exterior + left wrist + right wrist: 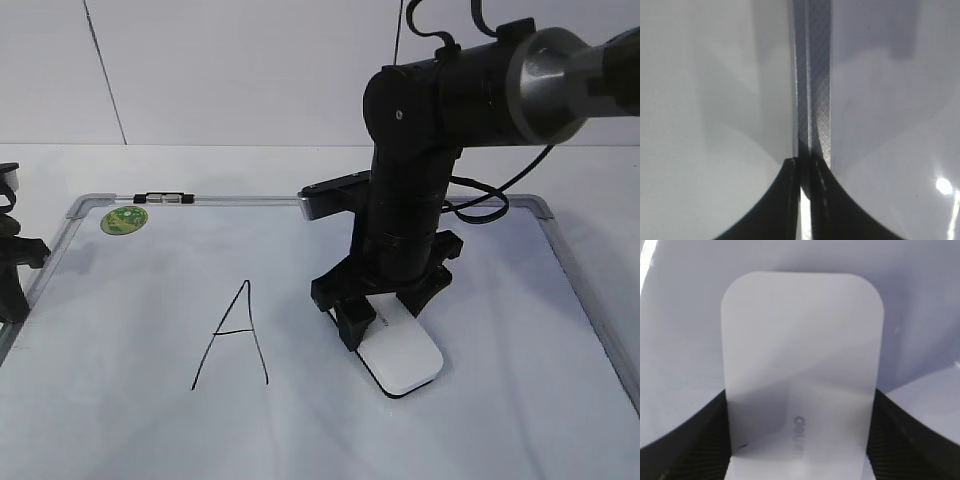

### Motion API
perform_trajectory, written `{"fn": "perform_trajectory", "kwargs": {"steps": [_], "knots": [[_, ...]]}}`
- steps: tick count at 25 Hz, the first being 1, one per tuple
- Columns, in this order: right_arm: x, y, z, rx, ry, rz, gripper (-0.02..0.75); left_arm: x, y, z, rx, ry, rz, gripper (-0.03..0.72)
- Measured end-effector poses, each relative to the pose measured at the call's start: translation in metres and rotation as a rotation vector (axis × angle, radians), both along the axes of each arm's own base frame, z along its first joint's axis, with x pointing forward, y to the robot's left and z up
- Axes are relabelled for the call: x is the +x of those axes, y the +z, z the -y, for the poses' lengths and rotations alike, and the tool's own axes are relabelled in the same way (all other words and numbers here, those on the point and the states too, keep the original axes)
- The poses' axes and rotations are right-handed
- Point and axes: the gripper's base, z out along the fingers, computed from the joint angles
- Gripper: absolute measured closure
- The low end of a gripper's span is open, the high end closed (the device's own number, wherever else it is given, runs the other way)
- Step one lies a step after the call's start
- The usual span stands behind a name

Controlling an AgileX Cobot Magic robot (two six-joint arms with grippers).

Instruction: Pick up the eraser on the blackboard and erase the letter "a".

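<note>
Already the right gripper [385, 322] straddles the eraser [405, 358] across its width, flat on the blackboard [520, 400]; its long axis runs forward out of the jaws. No small "a" shows beside the capital "A" [235, 335]. Far off, the left gripper [804, 200] sits clenched empty over the frame

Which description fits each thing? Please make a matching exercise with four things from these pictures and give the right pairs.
Things:
1. eraser
2. round sticker
3. capital letter A
4. left gripper

Descriptions:
a. green, near the far left corner of the board
b. shut, above the board's grey frame
c. white, between the jaws of the right gripper
d. thin black lines, to the left of the eraser in the exterior view

Right pairs: 1-c, 2-a, 3-d, 4-b
</note>
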Motion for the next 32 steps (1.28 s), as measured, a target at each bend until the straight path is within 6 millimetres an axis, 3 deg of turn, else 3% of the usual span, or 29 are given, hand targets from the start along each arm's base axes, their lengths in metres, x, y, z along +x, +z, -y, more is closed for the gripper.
{"fn": "perform_trajectory", "kwargs": {"steps": [14,24,32], "knots": [[-0.004,-0.001,-0.006,-0.013,0.062,0.006,0.175,0.0,0.0,0.0,0.0,0.0,0.0,0.671],[-0.028,-0.001,-0.037,-0.036,0.204,0.024,0.175,0.0,0.0,0.0,0.0,0.0,0.0,0.671],[-0.017,-0.001,-0.024,-0.053,0.17,0.034,0.175,0.0,0.0,0.0,0.002,-0.001,0.003,0.671]]}}
